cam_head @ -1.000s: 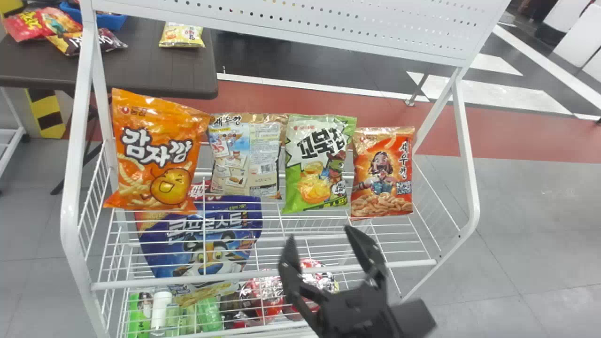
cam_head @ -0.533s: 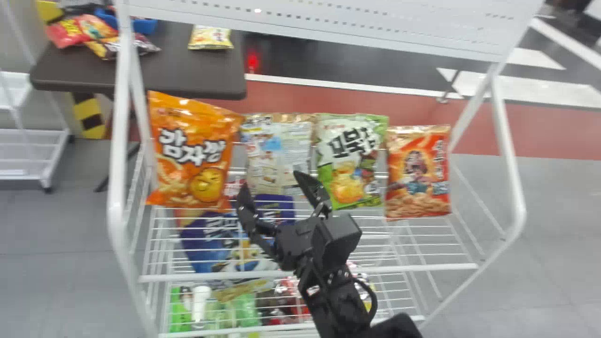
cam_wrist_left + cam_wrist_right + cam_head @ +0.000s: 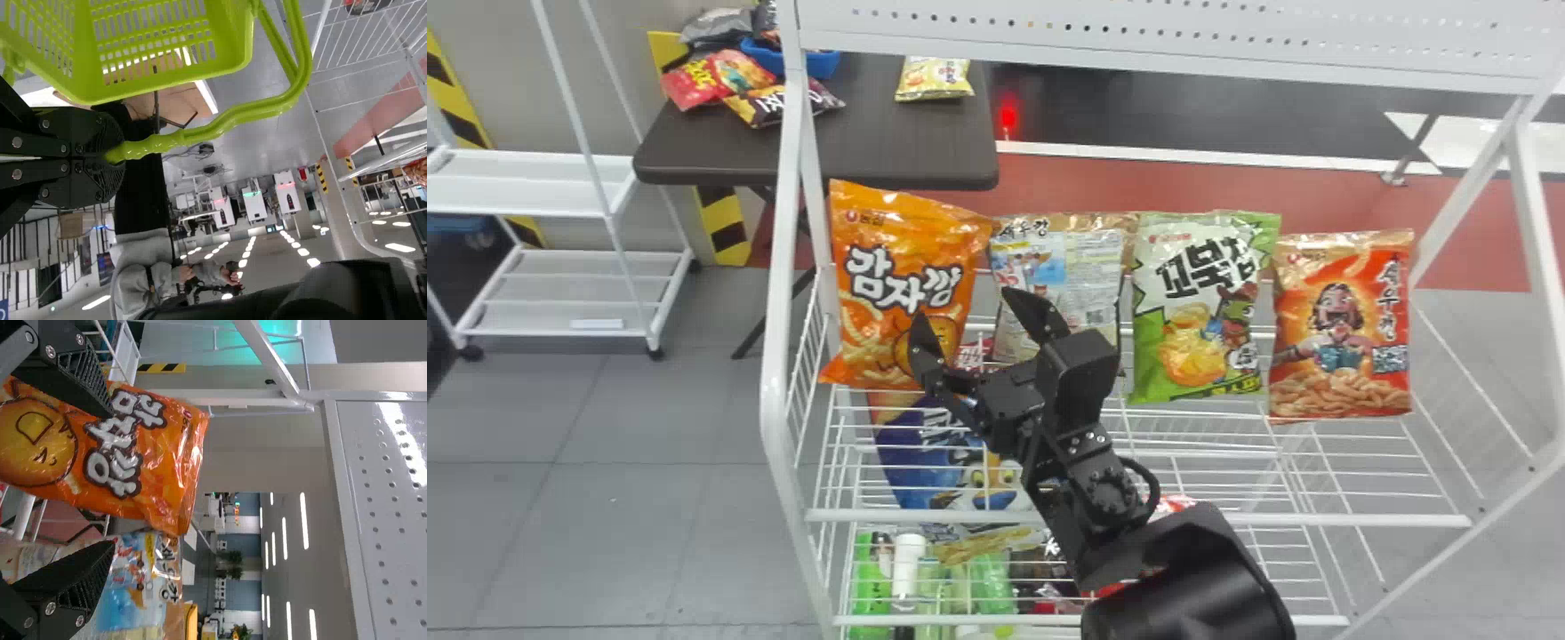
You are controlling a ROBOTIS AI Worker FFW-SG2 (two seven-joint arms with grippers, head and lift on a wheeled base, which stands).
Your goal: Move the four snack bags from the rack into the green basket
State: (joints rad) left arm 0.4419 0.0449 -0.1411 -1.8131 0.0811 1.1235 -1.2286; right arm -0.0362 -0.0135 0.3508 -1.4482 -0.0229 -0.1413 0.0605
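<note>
Rack point(image 3: 1334, 519) with four upright snack bags, seen from its front. From the rack's left end to its right, in a row: orange bag point(image 3: 907, 267), beige bag point(image 3: 1072, 258) with its densely printed panel facing forward, green-and-white bag point(image 3: 1200, 302) and red bag point(image 3: 1343, 338). The right pincer point(image 3: 964, 308) is spread, at the front of the rack toward its left end; one finger overlaps the orange bag in the head view, the other the beige bag. Whether either finger touches a bag cannot be told. The left pincer point(image 3: 112, 157) is pressed together around the handle point(image 3: 227, 123) of the green basket point(image 3: 167, 79), which is apart from the rack. Low in the rack's left half, below the orange bag, is a blue package point(image 3: 925, 462); green containers point(image 3: 871, 569) and a white bottle point(image 3: 907, 564) lie lower in the rack. Behind the rack, toward its left, a dark bench point(image 3: 907, 142) bears a blue tray point(image 3: 823, 64), a small yellow bag point(image 3: 934, 78) and other packets point(image 3: 725, 78). A white shelf unit point(image 3: 525, 182) is to the left of the rack.
</note>
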